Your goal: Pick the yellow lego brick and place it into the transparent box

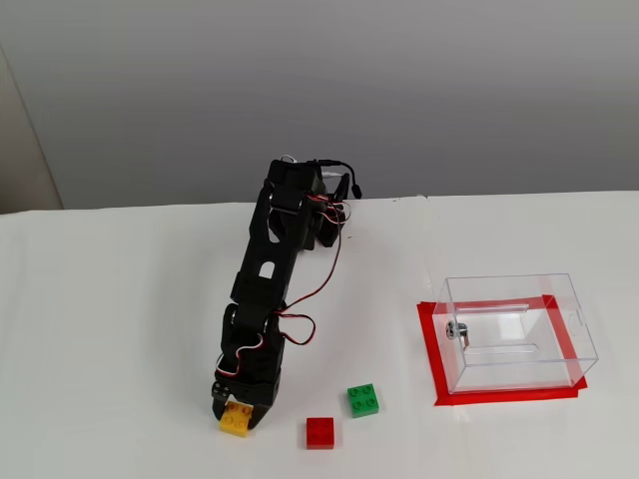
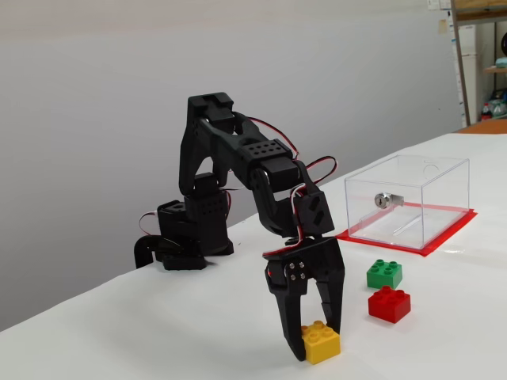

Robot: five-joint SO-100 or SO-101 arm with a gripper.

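Note:
The yellow lego brick [image 1: 237, 419] [image 2: 321, 343] rests on the white table in front of the arm. My gripper [image 1: 240, 414] [image 2: 317, 342] points down over it with one finger on each side, and the jaws are closed against the brick's sides. The transparent box [image 1: 517, 331] [image 2: 412, 198] stands empty on a red-taped patch to the right in both fixed views, well away from the gripper. A small metal fitting [image 1: 457, 329] sits on its left wall.
A red brick [image 1: 319, 432] [image 2: 389, 305] and a green brick [image 1: 362, 400] [image 2: 384, 273] lie on the table between the gripper and the box. The arm's base [image 1: 324, 200] stands at the table's far edge.

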